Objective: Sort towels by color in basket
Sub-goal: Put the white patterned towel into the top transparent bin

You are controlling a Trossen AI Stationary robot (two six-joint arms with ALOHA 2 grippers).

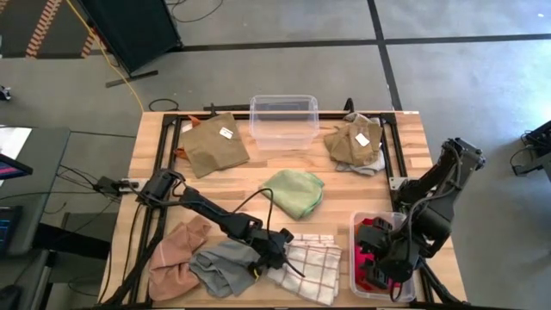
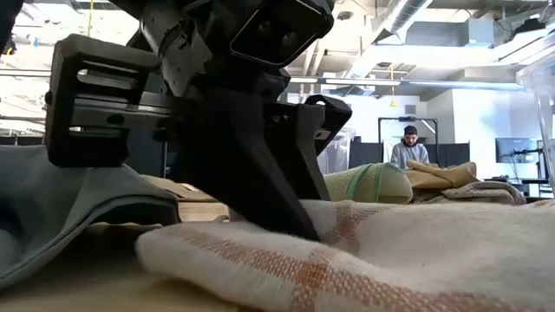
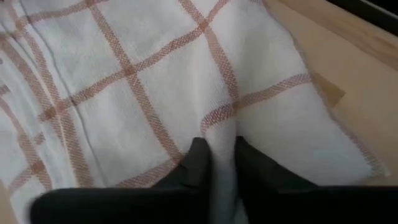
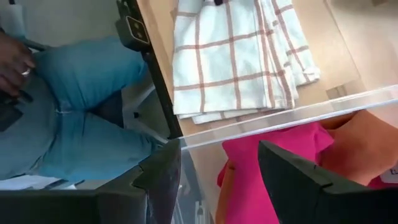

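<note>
A white towel with rust-orange checks [image 1: 310, 269] lies flat at the table's near edge, and my left gripper [image 1: 281, 250] is shut on it at its left end. It also shows in the left wrist view [image 3: 124, 93] and the low view [image 2: 390, 251]. A grey towel [image 1: 222, 267] and a rust-pink towel [image 1: 176, 254] lie to its left. My right gripper [image 4: 217, 180] is open over a clear bin [image 1: 355, 226] at the near right that holds pink [image 4: 267, 174] and red towels. A light green towel [image 1: 294, 191] lies mid-table. My left gripper pinches a raised fold of the checked towel [image 3: 219, 134] between its two fingers [image 3: 196, 163], near the towel's left end. The fingers come from above, slanting toward the table's right. The rest of the towel lies spread on the table.
An empty clear bin [image 1: 284, 120] stands at the far middle, with a tan towel [image 1: 213, 142] to its left and a tan and beige pile [image 1: 355, 142] to its right. A person in blue trousers [image 4: 81, 124] sits by the table's near edge.
</note>
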